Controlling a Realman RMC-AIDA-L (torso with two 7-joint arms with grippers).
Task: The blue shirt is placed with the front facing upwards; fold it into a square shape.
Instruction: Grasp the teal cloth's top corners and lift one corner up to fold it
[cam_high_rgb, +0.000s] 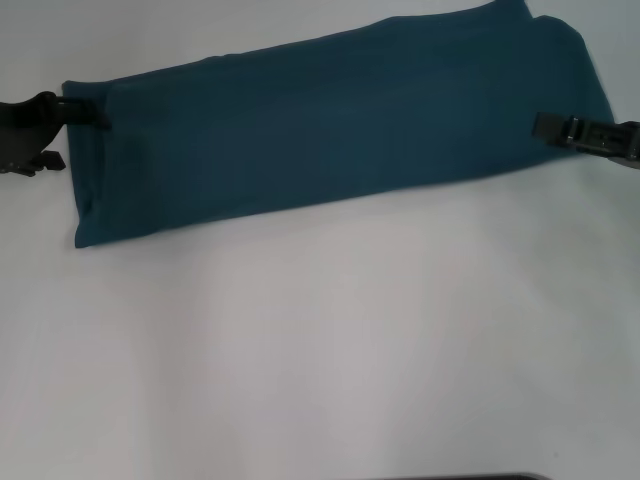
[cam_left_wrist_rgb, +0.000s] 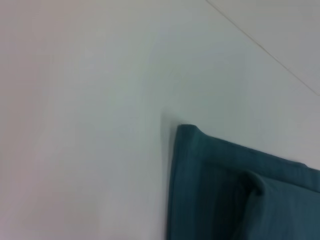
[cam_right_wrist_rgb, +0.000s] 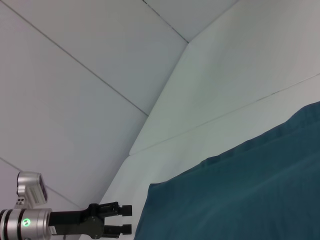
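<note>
Blue shirt (cam_high_rgb: 330, 125) already folded into a long band, lying slanted across the far half of the white desk (cam_high_rgb: 320, 350), one short end at the left, the other at the right. Left hand (cam_high_rgb: 88, 112) at the left short end, fingertips on or just over the cloth edge; right hand (cam_high_rgb: 556, 129) over the right short end. Left hand is apart; cannot tell whether the right hand is apart, together or clamped on cloth (fingertips too dark against the fabric).

Next step, by judgement: carry one short end across onto the other to get the square. To do it well:
- pinch through every layer at the end, since the left wrist view shows stacked edges (cam_left_wrist_rgb: 250, 182) that could slip apart
- lift only enough to clear the cloth below, then travel along the band's slant, not straight across the desk
- line up the long edges before letting go
- release flat, without dragging the lower layers
</note>
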